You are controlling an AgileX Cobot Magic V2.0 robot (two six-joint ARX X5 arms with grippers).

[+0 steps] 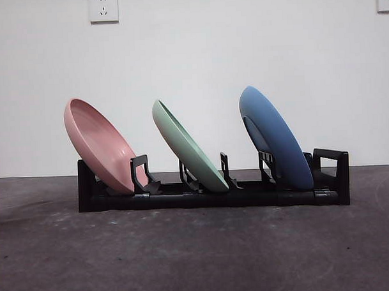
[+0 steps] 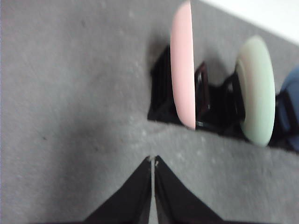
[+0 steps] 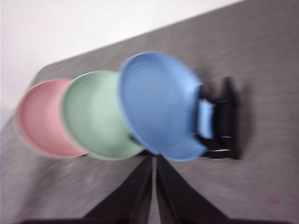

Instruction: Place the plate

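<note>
The blue plate (image 1: 275, 137) leans in the black rack (image 1: 212, 197) at right of centre in the front view, nearest my right gripper (image 3: 153, 158), whose jaws, like my left gripper's (image 2: 153, 162), are closed and empty.

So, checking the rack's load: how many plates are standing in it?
3: round pink plate at one end, round green plate in the middle, round blue plate at the other end.

White wall (image 1: 242, 48) — perhaps two sockets (image 1: 103, 7) — grey tabletop (image 1: 185, 254)
</note>
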